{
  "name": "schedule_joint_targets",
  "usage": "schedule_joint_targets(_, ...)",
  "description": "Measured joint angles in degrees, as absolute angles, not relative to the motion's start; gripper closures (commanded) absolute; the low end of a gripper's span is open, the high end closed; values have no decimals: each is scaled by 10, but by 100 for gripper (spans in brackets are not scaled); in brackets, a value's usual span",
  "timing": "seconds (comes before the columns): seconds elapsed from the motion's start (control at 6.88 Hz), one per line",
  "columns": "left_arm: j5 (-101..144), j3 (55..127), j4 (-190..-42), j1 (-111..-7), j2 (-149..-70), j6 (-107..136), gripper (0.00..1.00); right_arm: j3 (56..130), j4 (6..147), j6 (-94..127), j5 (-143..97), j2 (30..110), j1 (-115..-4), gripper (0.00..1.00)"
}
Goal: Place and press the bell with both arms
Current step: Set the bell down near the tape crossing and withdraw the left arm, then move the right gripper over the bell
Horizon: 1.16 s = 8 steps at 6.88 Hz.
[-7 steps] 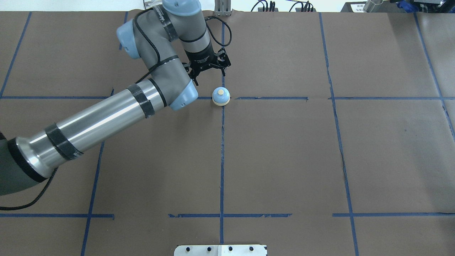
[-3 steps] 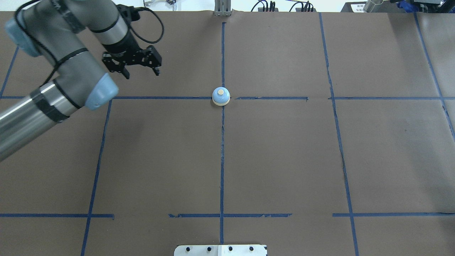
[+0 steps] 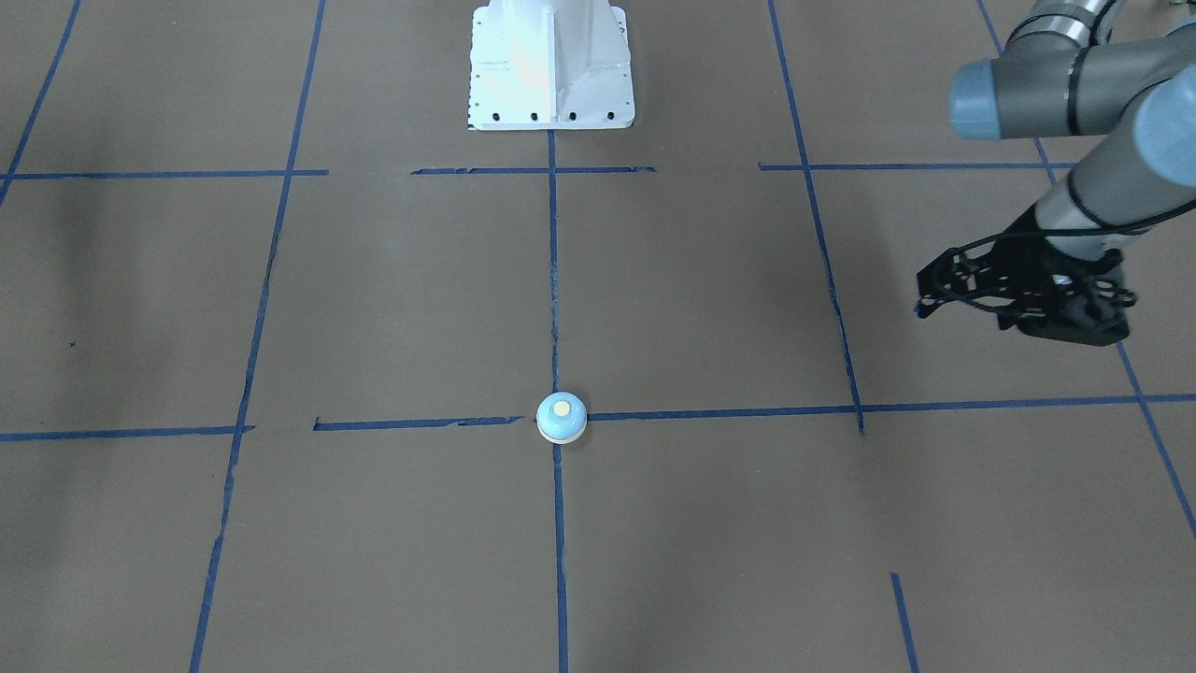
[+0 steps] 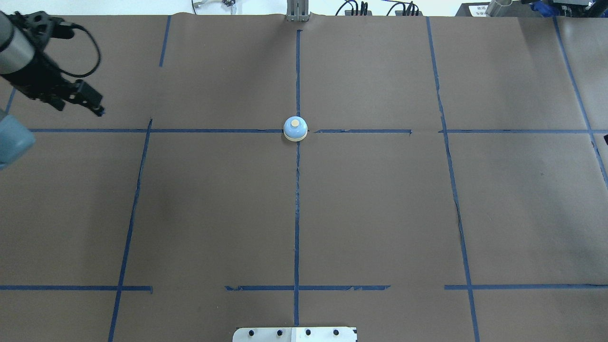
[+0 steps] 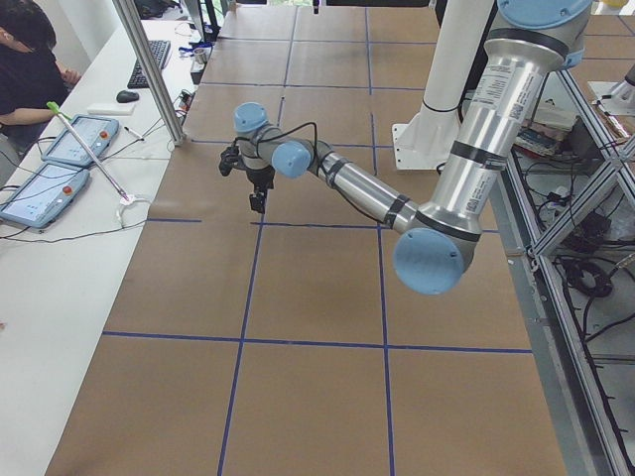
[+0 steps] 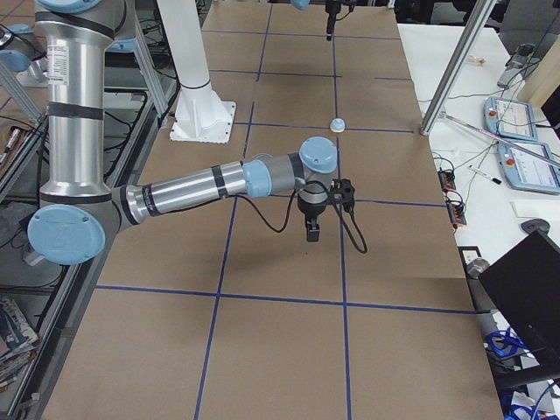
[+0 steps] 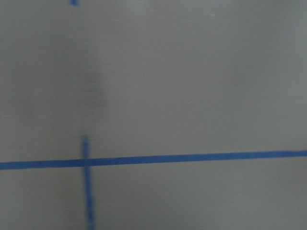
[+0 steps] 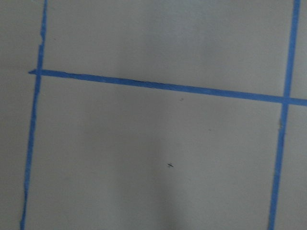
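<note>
The light-blue bell (image 4: pixel 295 128) with its cream button stands upright at the crossing of the blue tape lines in mid-table; it also shows in the front view (image 3: pixel 562 417) and small in the right side view (image 6: pixel 338 125). My left gripper (image 4: pixel 80 109) is open and empty, far to the bell's left above the brown paper, and shows in the front view (image 3: pixel 962 316) and left side view (image 5: pixel 256 201). My right gripper (image 6: pixel 312 232) hangs over the table's right end, far from the bell; I cannot tell whether it is open or shut. Both wrist views show only paper and tape.
The white pedestal (image 3: pixel 551 65) stands at the robot's side of the table. Blue tape lines (image 4: pixel 297 213) divide the brown paper into squares. A metal post (image 4: pixel 297 12) and cables sit at the far edge. An operator (image 5: pixel 25 74) sits beside tablets.
My left arm has swung left, from just behind the bell to the table's far left edge, gripper still open. The bell has not moved.
</note>
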<state>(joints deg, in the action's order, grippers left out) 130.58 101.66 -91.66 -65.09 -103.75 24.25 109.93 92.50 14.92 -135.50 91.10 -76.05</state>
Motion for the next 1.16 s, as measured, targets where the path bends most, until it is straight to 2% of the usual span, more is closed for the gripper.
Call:
schedule_joint_targets(0.58,1306,1012,-915,-828,-857,16,0,1094,924,402,-1321,703,-580,1)
schedule_joint_targets(0.73,1306,1018,-916,-850,-826,0,0,1086,925,434,-1277,656,-528,7)
schedule_joint_targets(0.87,1307,1023,-919,-860,-806,-5,0,1063,926,470,-1232,607,-482,36)
schedule_joint_targets(1.02,1307,1025,-922,-863,-799,-5,0,1017,928,497,-1203,551,-452,70)
schedule_joint_targets(1.16,1307,1027,-922,-863,-796,-5,0,948,929,520,-1188,485,-434,92)
